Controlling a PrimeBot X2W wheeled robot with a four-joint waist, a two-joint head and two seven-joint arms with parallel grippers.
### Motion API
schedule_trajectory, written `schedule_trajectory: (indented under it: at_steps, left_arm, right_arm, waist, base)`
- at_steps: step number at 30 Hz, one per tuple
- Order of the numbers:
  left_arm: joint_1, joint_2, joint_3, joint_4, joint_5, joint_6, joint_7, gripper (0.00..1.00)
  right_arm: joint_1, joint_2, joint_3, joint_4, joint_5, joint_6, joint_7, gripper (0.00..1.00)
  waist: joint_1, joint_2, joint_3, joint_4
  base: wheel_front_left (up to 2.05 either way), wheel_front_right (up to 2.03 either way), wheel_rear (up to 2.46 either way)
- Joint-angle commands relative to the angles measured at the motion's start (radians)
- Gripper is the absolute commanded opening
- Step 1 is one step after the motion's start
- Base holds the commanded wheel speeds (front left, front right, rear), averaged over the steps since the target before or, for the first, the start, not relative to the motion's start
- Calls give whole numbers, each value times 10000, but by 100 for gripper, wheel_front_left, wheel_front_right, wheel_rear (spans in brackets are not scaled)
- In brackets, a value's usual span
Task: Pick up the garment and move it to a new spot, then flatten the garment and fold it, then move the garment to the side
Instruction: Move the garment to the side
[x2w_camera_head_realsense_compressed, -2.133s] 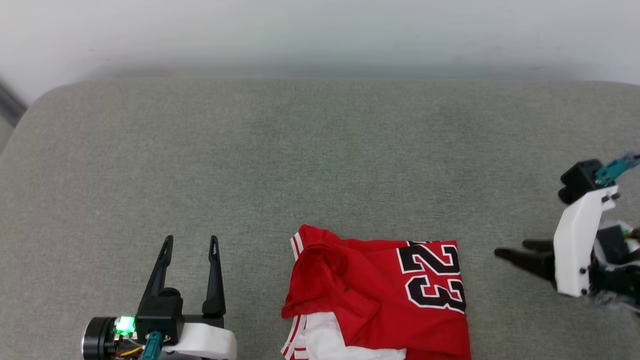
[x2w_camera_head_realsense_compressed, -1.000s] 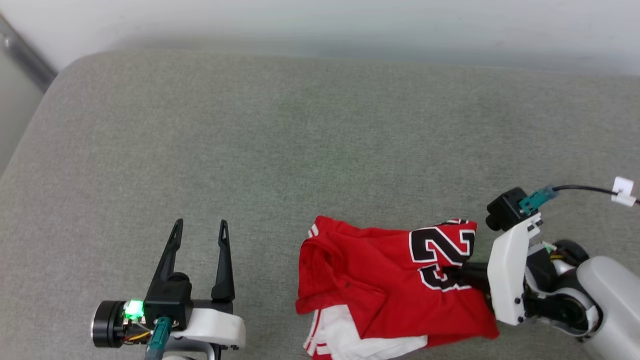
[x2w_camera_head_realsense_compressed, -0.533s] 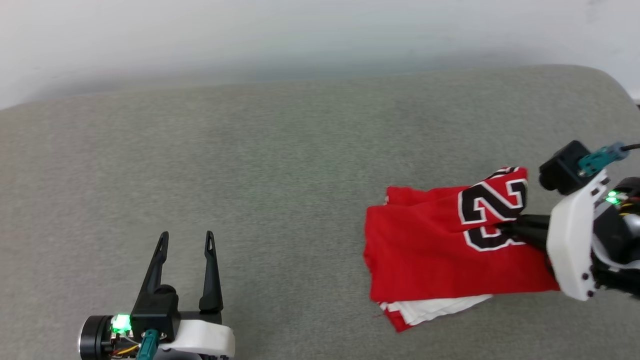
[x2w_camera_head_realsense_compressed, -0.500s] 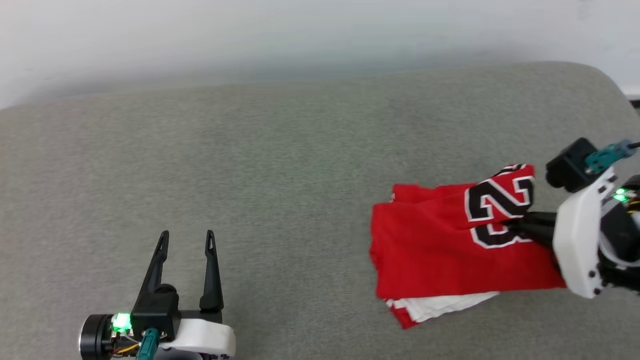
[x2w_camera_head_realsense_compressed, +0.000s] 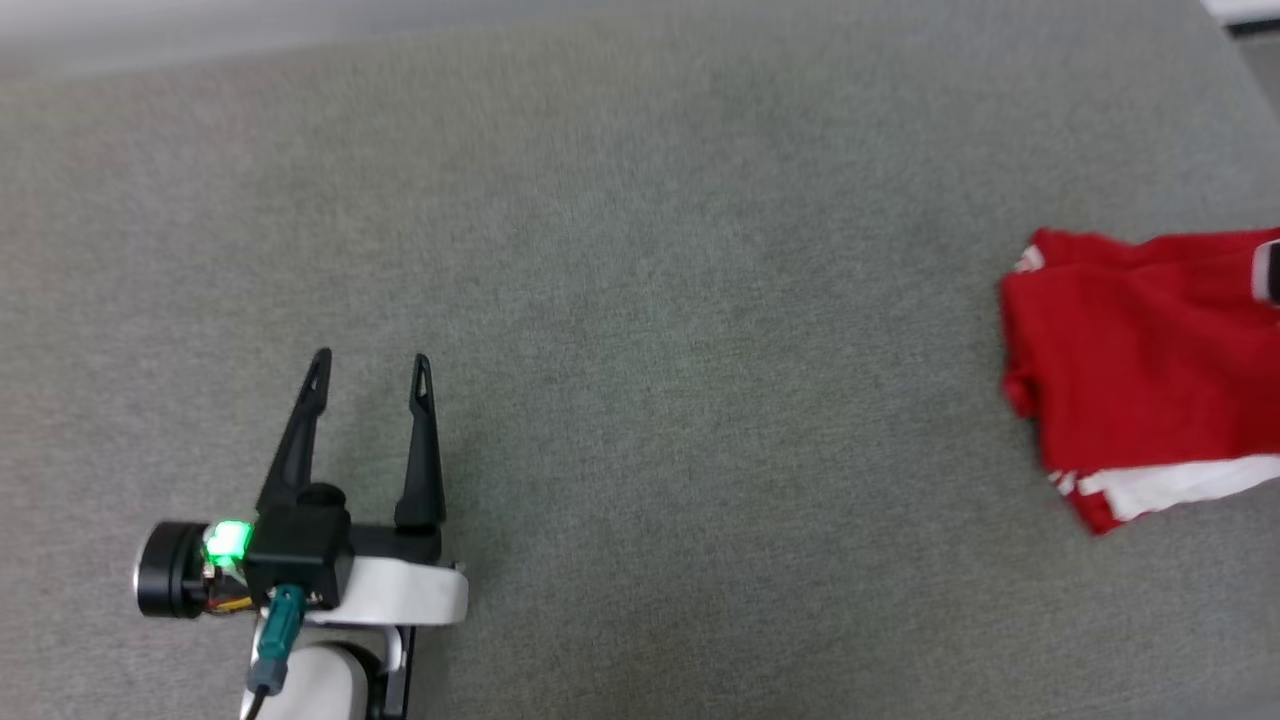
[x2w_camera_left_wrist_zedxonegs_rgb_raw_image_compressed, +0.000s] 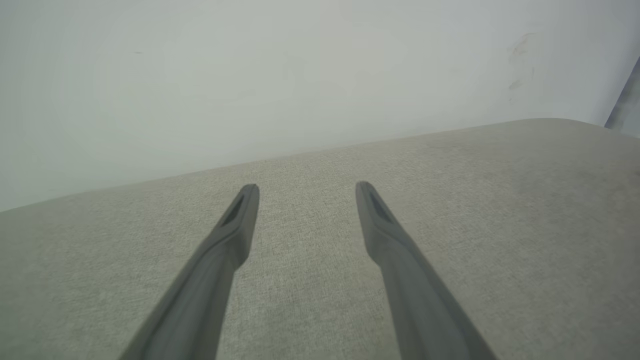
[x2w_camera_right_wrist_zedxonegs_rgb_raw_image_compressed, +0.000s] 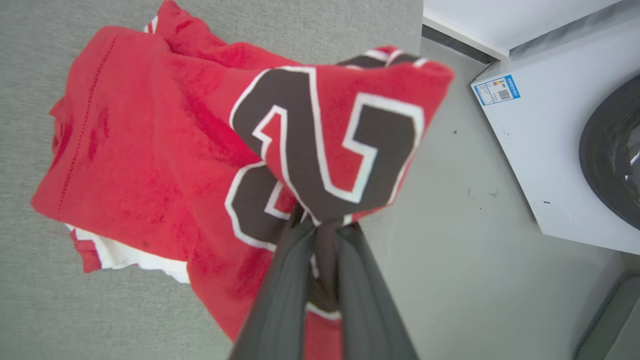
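Right wrist view first: the right gripper (x2w_camera_right_wrist_zedxonegs_rgb_raw_image_compressed: 321, 224), two long dark fingers, is pinched tight on a bunched fold of the red jersey garment with black, white-outlined numerals (x2w_camera_right_wrist_zedxonegs_rgb_raw_image_compressed: 150, 145). The fold with the big "2" puffs up just above the fingertips. From there the red cloth spreads away onto the grey woven upholstered surface (x2w_camera_head_realsense_compressed: 650, 300), with a white layer and striped trim peeking out under its lower edge. This view also catches what lies past the surface's edge: pale grey floor (x2w_camera_right_wrist_zedxonegs_rgb_raw_image_compressed: 450, 260) and a white appliance with a dark round door (x2w_camera_right_wrist_zedxonegs_rgb_raw_image_compressed: 545, 165), with a small blue-and-white label (x2w_camera_right_wrist_zedxonegs_rgb_raw_image_compressed: 495, 90) on its corner.

Over to the head view: the garment sits at the far right edge of the picture, cut off by the frame. Well apart from it, at lower left, the left gripper (x2w_camera_head_realsense_compressed: 371, 358) hangs with its fingers spread wide, holding nothing. Its own wrist view adds bare grey cloth between the fingers and a plain white wall (x2w_camera_left_wrist_zedxonegs_rgb_raw_image_compressed: 250, 75) beyond.
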Motion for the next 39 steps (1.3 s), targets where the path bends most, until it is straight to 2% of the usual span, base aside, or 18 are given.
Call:
schedule_trajectory:
  at_steps: [1,6,15,16,17,18,25,31,39]
  left_arm:
    - [-176,72,4,-72,62,-17,-23,100]
    - [-635,254,32,-370,69,-50,-22,100]
    - [-1021,382,-17,-626,-6,-103,-23,100]
    - [-1028,366,-38,-622,-9,-101,-23,100]
    - [-1021,351,-58,-606,-6,-91,-23,100]
    - [-1002,331,-76,-576,-17,-80,-23,100]
    - [-722,173,-143,-400,-117,49,-22,100]
    - [-262,37,-64,-281,-210,182,-23,100]
    - [518,-108,36,-88,-360,324,-22,100]
  right_arm:
    - [-224,-51,-106,167,-211,-13,-72,0]
    - [-754,-107,-964,1424,-830,-13,-114,0]
    - [-1096,809,-2407,3026,-1634,-14,-189,0]
    - [-1108,924,-2570,3149,-1773,-14,-250,9]
    - [-1144,1050,-2762,3301,-1953,-14,-359,82]
    - [-1148,1208,-2889,3438,-2127,-14,-425,100]
    - [-1159,1717,-3535,3359,-3819,-14,-1785,100]
    - [-1353,2481,-3968,2410,-5011,-15,-3787,100]
    - [-1006,4409,-4339,1286,-5923,-14,-6750,100]
  waist:
    - [-1,-1,629,-50]
    - [-1,-1,1499,-6]
    - [-1,-1,2226,115]
    - [-1,-1,2212,138]
    - [-1,-1,2169,155]
    - [-1,-1,2097,173]
    - [-1,-1,1185,385]
    - [-1,-1,235,619]
    - [-1,-1,-952,1100]
  base:
    - [0,0,0]
    - [0,0,0]
    - [0,0,0]
    - [0,0,0]
    - [0,0,0]
    - [0,0,0]
    - [0,0,0]
    - [0,0,0]
    - [0,0,0]
